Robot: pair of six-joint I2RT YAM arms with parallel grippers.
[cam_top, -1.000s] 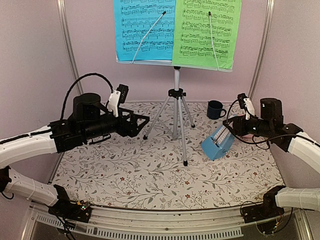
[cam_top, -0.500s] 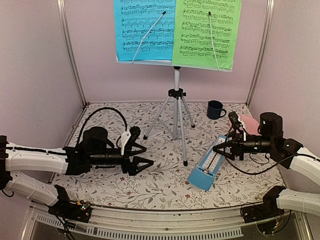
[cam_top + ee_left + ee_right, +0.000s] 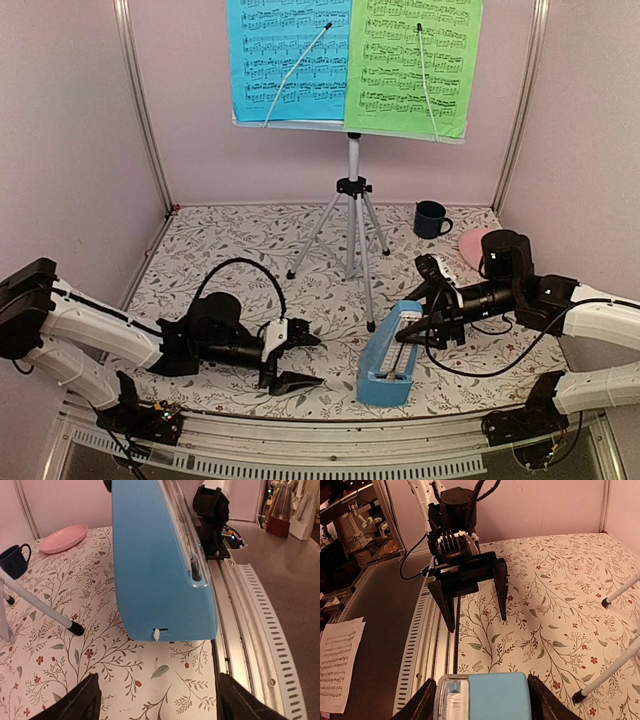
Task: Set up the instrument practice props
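Note:
The music stand rises on its silver tripod at the back centre, with the blue sheet and the green sheet clipped side by side on it. The blue metronome is upright near the table's front edge, its base at or just above the cloth. My right gripper is shut on its upper part; the metronome top fills the gap between the fingers. My left gripper hangs low and open just left of the metronome, apart from it.
A dark blue mug and a pink plate sit at the back right. The tripod's front leg ends just behind the metronome. The metal front rail runs close along the metronome's side.
The right arm has brought the metronome forward and left and stood it up. The left arm dropped to the front edge, swung right toward it, and its jaws narrowed slightly.

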